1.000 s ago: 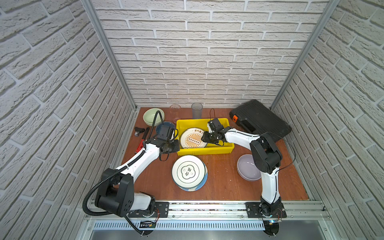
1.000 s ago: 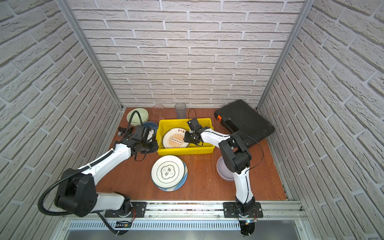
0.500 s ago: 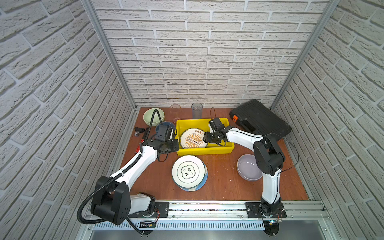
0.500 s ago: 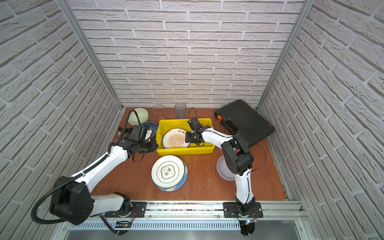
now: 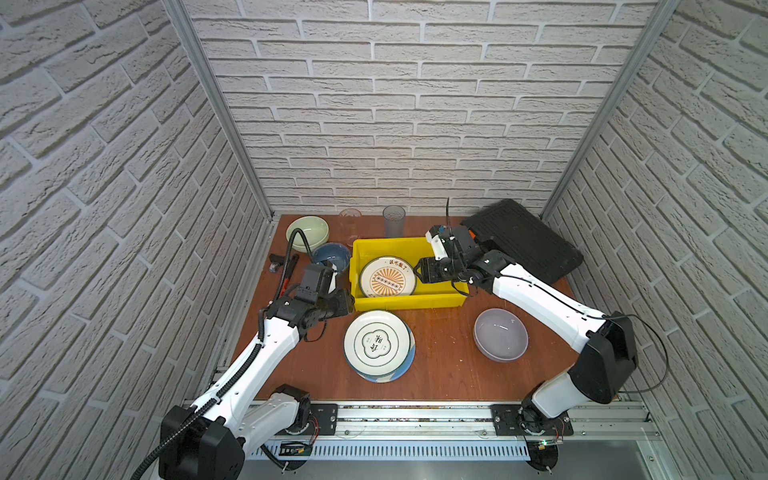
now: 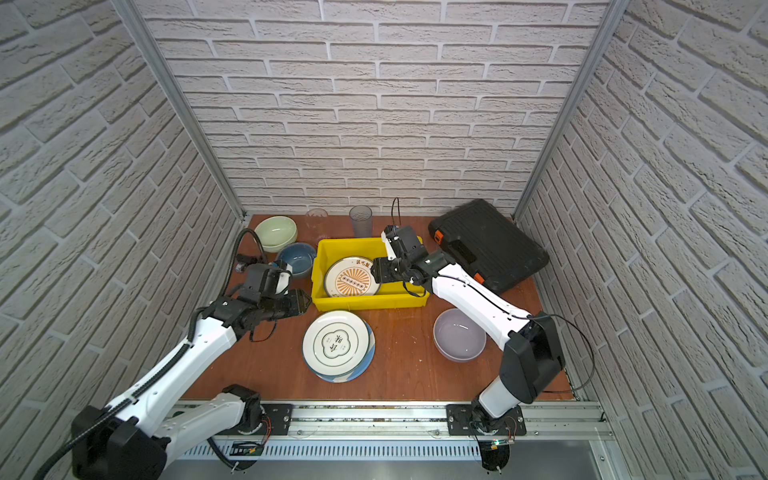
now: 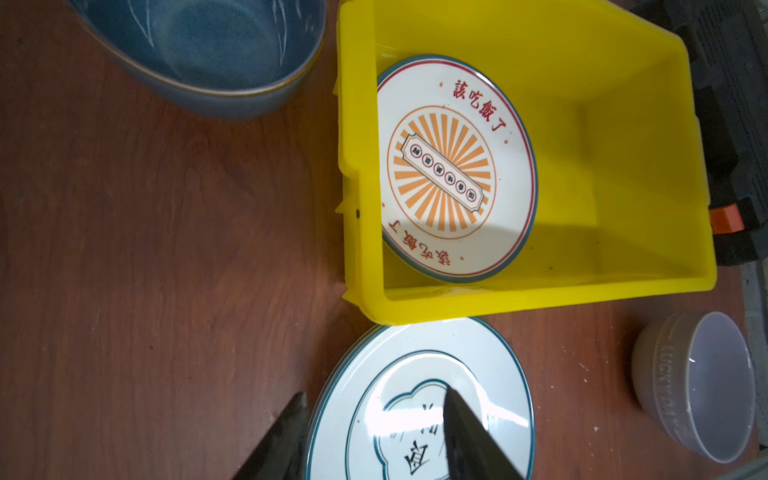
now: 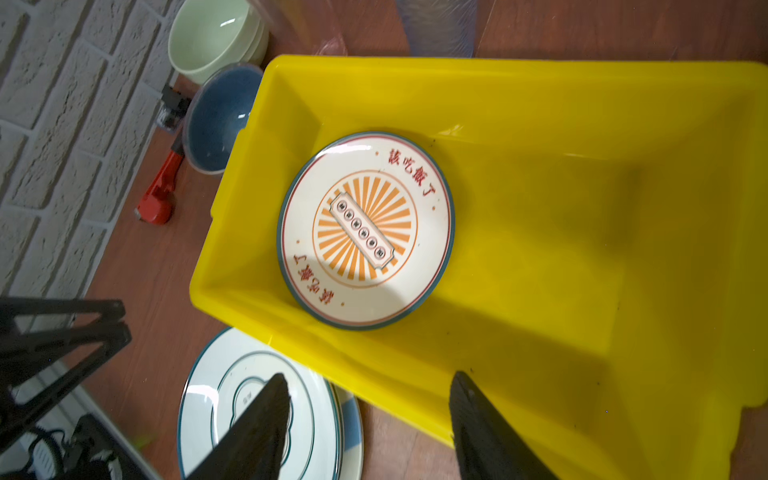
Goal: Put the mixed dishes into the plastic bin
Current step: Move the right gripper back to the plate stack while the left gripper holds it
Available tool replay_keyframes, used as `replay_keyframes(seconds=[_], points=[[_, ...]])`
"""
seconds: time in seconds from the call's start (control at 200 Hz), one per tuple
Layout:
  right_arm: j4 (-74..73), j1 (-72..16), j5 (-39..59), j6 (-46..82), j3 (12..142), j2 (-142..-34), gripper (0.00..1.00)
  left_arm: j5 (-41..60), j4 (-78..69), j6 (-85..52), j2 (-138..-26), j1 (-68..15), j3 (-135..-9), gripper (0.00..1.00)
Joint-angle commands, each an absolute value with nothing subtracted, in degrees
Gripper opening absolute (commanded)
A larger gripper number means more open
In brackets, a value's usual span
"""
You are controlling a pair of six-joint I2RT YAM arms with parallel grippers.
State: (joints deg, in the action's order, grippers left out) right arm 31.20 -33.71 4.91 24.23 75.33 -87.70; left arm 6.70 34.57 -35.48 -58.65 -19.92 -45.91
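The orange sunburst plate (image 5: 387, 277) lay flat inside the plastic bin (image 5: 407, 302), close against the bin's left wall, so the bin's right half was bare floor. The right gripper (image 5: 419, 270) hung over that bare half, just beside the plate's right edge and not touching it. Its fingers (image 8: 257, 424) stood well apart with nothing between them. The left gripper (image 5: 348, 300) sat outside the bin at its near left corner, close to the wall. Its fingers (image 7: 469, 440) were likewise spread and empty.

The white lettered plate (image 5: 376, 343) lay on the striped plate (image 5: 409, 362), stacked on the worktop (image 5: 440, 370) just in front of the bin's near wall. The lavender bowl (image 5: 500, 334) stood in front of the bin's near right corner, apart from it. The blue bowl (image 5: 332, 255) sat just beside the bin's far left corner, and the green bowl (image 5: 307, 232) stood beyond it. Both tumblers (image 5: 393, 220) stood behind the bin's far wall. The black case (image 5: 523, 243) crowded the bin's right side. Bare worktop lay in front of the bin, between the stack and the lavender bowl.
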Motion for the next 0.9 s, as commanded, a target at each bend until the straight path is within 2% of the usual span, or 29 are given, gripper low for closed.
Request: replay_keyframes(seconds=[0.0,0.17,0.42,0.89], points=[[33.2,-36.2,6.5,24.3,70.2,-83.7,0.63,6.5,37.2,-38.6,-56.8,-19.9,-44.3,0.54],[28.4,-39.9,8.7,28.6,60.4,-76.6,0.58,7.1,35.5,-43.0,-54.4,-20.8,-39.7,0.52],[20.8,-43.7,4.9,36.9,48.0,-69.3,0.54,5.9,33.2,-47.6,-51.0,-24.4,-33.4,0.42],[14.1,-48.4,3.9,42.5,43.6,-75.0,0.45,3.3,33.8,-49.5,-49.9,-27.5,-27.9,0.31]])
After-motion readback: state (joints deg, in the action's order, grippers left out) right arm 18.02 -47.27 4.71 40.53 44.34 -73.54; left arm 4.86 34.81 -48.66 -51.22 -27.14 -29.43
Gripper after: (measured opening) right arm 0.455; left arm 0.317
